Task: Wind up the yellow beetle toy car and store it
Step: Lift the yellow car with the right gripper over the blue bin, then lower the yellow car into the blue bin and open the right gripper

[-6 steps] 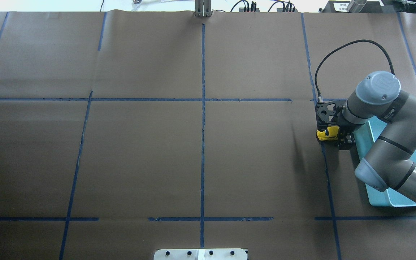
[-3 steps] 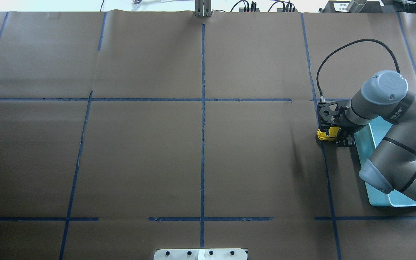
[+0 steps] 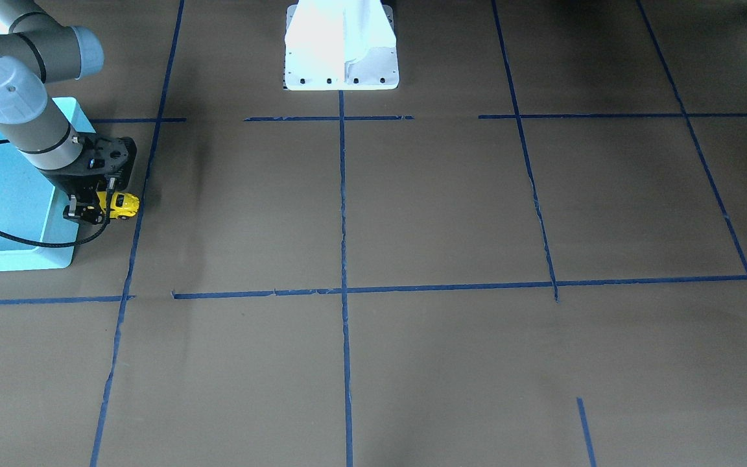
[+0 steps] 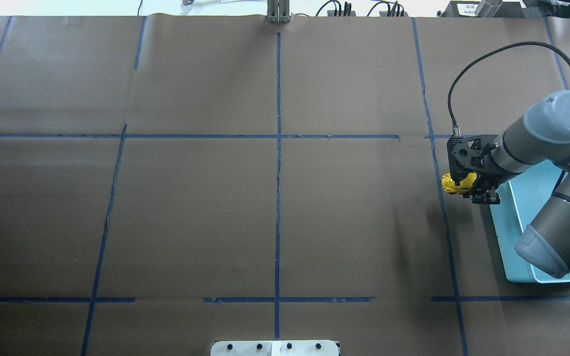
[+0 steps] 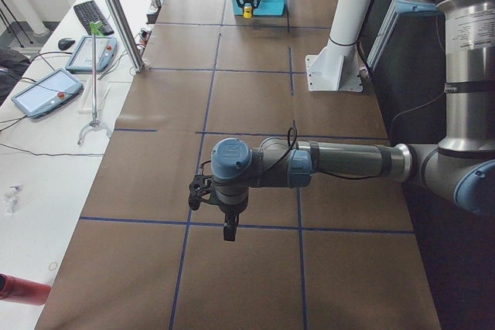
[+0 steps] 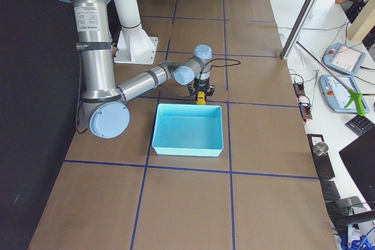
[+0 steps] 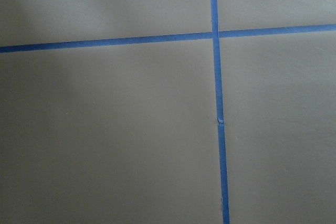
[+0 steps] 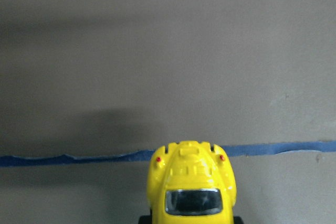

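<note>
The yellow beetle toy car is held in my right gripper, which is shut on it, low over the brown table. It sits just outside the turquoise bin, by the blue tape line. The front-facing view shows the car and the right gripper beside the bin. The right wrist view shows the car's rear above a tape line. My left gripper shows only in the exterior left view, hovering above the table far from the car; I cannot tell if it is open.
The bin looks empty inside. The robot's white base stands at the table's robot side. Blue tape lines divide the brown paper. A metal stand and tablets lie off the table's far side.
My right arm has swung to the right, carrying the car a little toward the bin's edge. The cable above the wrist has risen.
</note>
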### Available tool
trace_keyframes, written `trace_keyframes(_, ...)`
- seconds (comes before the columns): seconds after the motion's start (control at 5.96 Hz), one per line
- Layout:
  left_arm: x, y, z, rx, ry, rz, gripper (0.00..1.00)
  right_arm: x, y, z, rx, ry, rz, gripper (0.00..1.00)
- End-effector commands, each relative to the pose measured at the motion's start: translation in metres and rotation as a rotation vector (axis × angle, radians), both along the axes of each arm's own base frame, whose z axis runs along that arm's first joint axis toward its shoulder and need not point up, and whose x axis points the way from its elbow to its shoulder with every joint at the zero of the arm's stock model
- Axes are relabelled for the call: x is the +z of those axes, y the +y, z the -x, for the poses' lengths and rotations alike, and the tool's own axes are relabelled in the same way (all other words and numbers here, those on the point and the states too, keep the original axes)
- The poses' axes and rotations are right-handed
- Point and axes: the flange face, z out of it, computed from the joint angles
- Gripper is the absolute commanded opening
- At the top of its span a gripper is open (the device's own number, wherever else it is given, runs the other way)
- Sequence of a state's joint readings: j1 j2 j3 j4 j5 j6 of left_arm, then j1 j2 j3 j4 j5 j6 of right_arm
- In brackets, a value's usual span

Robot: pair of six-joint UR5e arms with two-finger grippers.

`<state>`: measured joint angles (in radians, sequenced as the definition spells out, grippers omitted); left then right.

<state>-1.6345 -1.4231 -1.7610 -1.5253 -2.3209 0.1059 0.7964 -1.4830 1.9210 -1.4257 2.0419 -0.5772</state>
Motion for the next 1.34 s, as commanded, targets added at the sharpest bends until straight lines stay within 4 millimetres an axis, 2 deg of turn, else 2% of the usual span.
trace_keyframes(0.0, 0.000, 0.000, 0.000, 0.001, 0.000, -0.001, 1.00, -0.034, 0.015, -0.058, 0.044, -0.030, 0.039, 0.00)
trace_keyframes(0.17, 0.000, 0.000, 0.000, 0.001, 0.000, -0.001, 1.00, -0.013, 0.031, -0.098, 0.044, -0.004, 0.023, 0.00)
trace_keyframes(0.34, 0.000, 0.000, 0.000, 0.001, 0.000, -0.001, 1.00, 0.029, 0.024, -0.134, -0.112, 0.064, -0.099, 0.02)
trace_keyframes(0.5, 0.000, 0.000, 0.000, 0.001, 0.000, -0.001, 1.00, 0.072, 0.019, -0.146, -0.142, 0.107, -0.063, 0.03)
trace_keyframes(0.67, 0.000, 0.000, 0.000, 0.001, 0.001, -0.002, 1.00, 0.105, 0.028, -0.152, -0.102, 0.141, 0.032, 0.03)
trace_keyframes(0.84, -0.001, -0.001, 0.000, 0.002, 0.001, -0.006, 1.00, 0.139, 0.018, -0.145, -0.049, 0.123, 0.042, 0.03)
trace_keyframes(1.01, -0.001, -0.001, -0.001, 0.003, 0.001, -0.004, 1.00, 0.189, 0.013, -0.139, 0.025, 0.061, 0.015, 0.03)
trace_keyframes(1.17, -0.001, -0.001, -0.001, 0.003, 0.001, -0.006, 1.00, 0.213, 0.017, -0.133, 0.018, 0.034, -0.014, 0.03)
